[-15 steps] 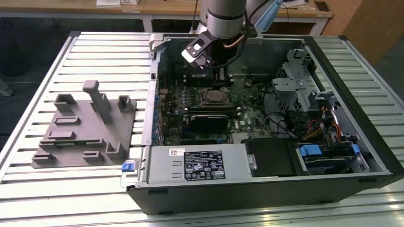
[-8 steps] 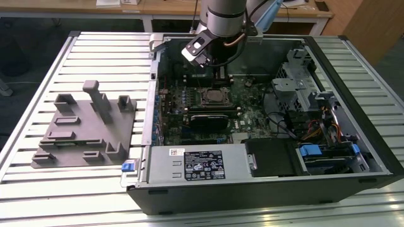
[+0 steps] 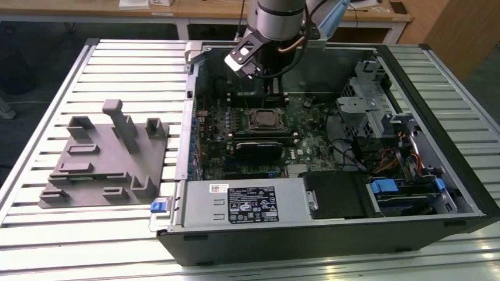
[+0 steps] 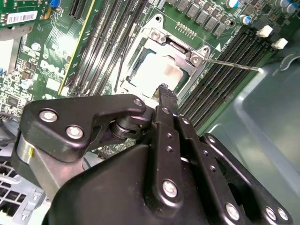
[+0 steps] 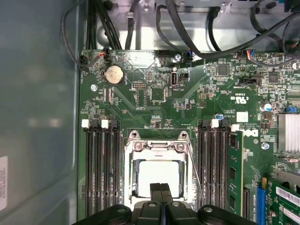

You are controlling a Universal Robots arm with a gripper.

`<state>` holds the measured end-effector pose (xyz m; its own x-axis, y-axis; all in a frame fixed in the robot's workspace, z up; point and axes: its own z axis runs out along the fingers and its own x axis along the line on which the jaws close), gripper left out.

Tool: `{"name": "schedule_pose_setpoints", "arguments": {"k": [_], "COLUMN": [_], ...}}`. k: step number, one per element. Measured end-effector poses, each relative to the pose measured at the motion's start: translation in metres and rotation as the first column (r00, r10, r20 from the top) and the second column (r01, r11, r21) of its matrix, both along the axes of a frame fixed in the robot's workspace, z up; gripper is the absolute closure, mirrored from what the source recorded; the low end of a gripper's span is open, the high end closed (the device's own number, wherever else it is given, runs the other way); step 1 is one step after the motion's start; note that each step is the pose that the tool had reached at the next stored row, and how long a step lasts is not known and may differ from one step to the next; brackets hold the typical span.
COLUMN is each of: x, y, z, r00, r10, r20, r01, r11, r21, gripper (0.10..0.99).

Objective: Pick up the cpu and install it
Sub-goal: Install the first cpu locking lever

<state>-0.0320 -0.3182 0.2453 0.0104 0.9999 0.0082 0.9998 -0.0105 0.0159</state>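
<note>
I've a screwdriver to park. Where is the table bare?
Bare slats: beyond the grey jig, up to the table's far edge, and along the near edge before jig and case. Crowded: inside the case, where the gripper hangs over the socket.

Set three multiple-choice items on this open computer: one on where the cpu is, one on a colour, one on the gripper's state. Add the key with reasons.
1. Where does the cpu lie?
A. On the grey fixture beside the case
B. In the socket on the motherboard
C. On the slatted table

2. What colour is the motherboard?
A. Green
B. Red
C. White

3. How is the gripper?
A. Wide open
B. Half open
C. Shut, holding nothing

Key:
1 B: in both wrist views the silvery square sits inside the metal socket frame.
2 A: the board shows green all round the socket.
3 C: in the first wrist view the fingertips meet with nothing between them.
</note>
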Motion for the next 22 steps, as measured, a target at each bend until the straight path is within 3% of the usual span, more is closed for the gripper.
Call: {"name": "schedule_pose_setpoints", "arguments": {"k": [7, 10, 15, 22], "x": [0.0, 0.0, 0.0, -0.0003], "y": [0.0, 0.0, 0.0, 0.0], "z": [0.0147, 0.0251, 0.0263, 0.0264], "r00": [1.0, 1.0, 1.0, 0.9932], "r10": [0.0, 0.0, 0.007, 0.117], "r20": [0.0, -0.0001, 0.0001, 0.0], "r01": [0.0, 0.0, -0.007, -0.117], "r11": [1.0, 1.0, 1.0, 0.9932], "r21": [0.0, 0.0, 0.0, 0.0], "gripper": [0.98, 0.98, 0.98, 0.98]}}
